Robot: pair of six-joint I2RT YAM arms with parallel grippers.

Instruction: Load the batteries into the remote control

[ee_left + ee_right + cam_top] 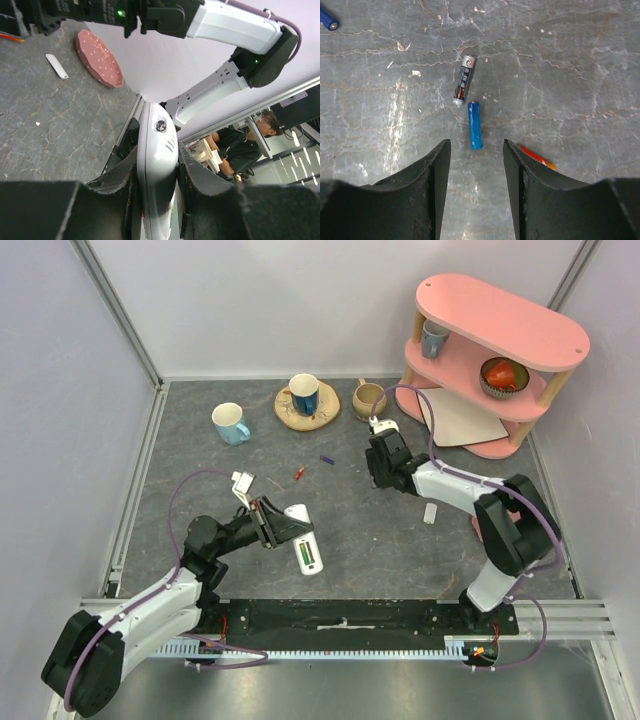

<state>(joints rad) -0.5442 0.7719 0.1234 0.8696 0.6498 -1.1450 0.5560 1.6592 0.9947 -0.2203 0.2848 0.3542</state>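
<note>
My left gripper (157, 167) is shut on the white remote control (157, 145), which it holds flat; in the top view the remote control (303, 540) shows a green-lined slot. My right gripper (476, 145) hovers open above the table. A blue battery (475, 125) lies just ahead of the gap between its fingers. A dark grey battery (464, 80) lies beyond that, and a red battery (536, 156) is partly hidden by the right finger. Another blue battery (327, 19) lies at the far left. From above, a red battery (299, 473) and a blue-purple one (326, 459) show left of the right gripper (385, 455).
A small white cover (430, 513) lies right of centre. At the back stand a blue mug (231, 423), a mug on a wooden plate (304, 395), a tan cup (368, 398) and a pink shelf (490, 360). A white camera sits on the left wrist.
</note>
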